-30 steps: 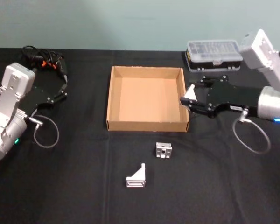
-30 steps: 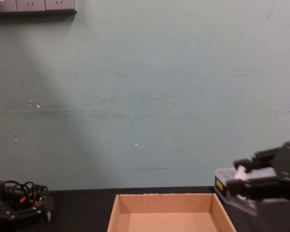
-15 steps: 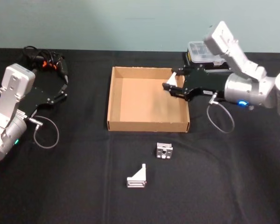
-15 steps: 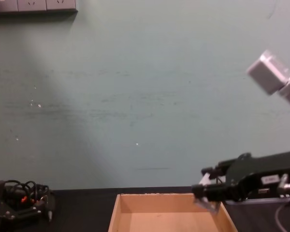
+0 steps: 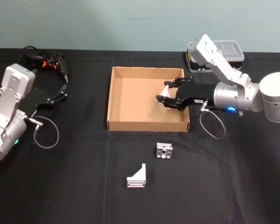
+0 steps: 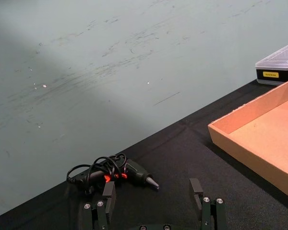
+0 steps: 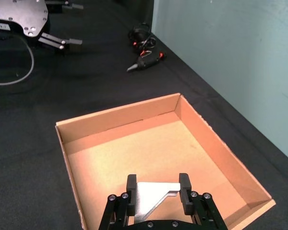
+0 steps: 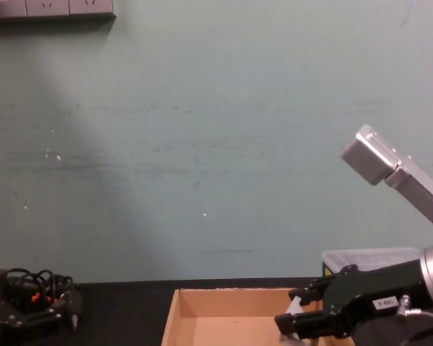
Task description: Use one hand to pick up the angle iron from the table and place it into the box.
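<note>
Right hand point(image 5: 164, 96) is out over the box point(image 5: 113, 100), reaching in across the right wall. Its two fingers are partly closed and pinch the angle iron point(image 5: 167, 93) from both sides. In the right wrist view the angle iron point(image 7: 151, 196) sits squarely between the fingers of the right hand point(image 7: 157, 184), its pale flat face toward the camera, with the box point(image 7: 120, 122) floor behind it.

In the chest view the right hand point(image 8: 292, 317) and the angle iron point(image 8: 296, 303) sit about level with the box point(image 8: 238, 303) rim. The part looks to be held clear of the box floor, but I cannot confirm a gap from these angles. It is over the right part of the box, near the right wall.

Left hand point(image 5: 63, 91) is parked at the left side of the counter point(image 5: 224, 177), well apart from the box. Its fingers are spread wide with nothing between them, and the left wrist view shows the left hand point(image 6: 152, 191) the same way.

Other items on the counter:
- A square bracket point(image 5: 164, 150) lies just in front of the box.
- A triangular bracket point(image 5: 136, 177) lies nearer to me than the square one.
- A black case with a clear lid point(image 5: 214, 53) sits behind the right arm.
- A hot glue gun with coiled cable lies at far left.
</note>
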{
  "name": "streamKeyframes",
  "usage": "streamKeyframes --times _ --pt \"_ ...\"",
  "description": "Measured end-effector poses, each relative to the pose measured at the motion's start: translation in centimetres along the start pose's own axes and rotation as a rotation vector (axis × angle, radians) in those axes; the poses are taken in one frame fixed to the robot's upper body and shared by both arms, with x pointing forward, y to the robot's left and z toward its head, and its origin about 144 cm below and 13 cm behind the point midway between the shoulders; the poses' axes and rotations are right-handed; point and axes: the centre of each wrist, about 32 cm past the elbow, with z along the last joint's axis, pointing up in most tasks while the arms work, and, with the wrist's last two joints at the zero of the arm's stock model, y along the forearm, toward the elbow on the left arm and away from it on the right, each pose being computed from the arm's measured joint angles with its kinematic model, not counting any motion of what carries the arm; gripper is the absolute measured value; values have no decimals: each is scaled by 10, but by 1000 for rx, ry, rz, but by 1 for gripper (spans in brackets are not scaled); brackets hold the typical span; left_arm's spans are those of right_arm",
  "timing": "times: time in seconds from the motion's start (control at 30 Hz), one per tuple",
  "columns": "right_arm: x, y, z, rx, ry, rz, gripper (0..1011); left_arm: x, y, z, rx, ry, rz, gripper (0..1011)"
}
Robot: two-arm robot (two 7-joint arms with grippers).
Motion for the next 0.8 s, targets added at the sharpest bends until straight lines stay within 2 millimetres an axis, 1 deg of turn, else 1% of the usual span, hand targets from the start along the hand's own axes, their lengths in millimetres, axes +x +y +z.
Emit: streamKeyframes --times 0.3,0.37,0.43,0.5,0.6,0.67,0.73,0.8 --pt "0 2 -2 -26 -2 16 534 0 0 0 0 0 0 1000" --pt "0 2 -2 -27 -3 15 572 0 0 0 0 0 0 1000" --pt "0 1 -2 -30 -5 15 650 0 0 0 0 0 0 1000" --pt "0 1 -2 -29 -7 15 687 0 0 0 0 0 0 1000" --pt "-1 -1 -1 -26 -11 13 781 0 0 0 0 0 0 1000" --pt "-1 -3 0 -20 -14 9 853 0 0 0 0 0 0 1000" --pt "-1 -8 2 -8 -18 -2 883 0 0 0 0 0 0 1000" --pt "-1 -14 5 10 -21 -15 948 0 0 0 0 0 0 1000"
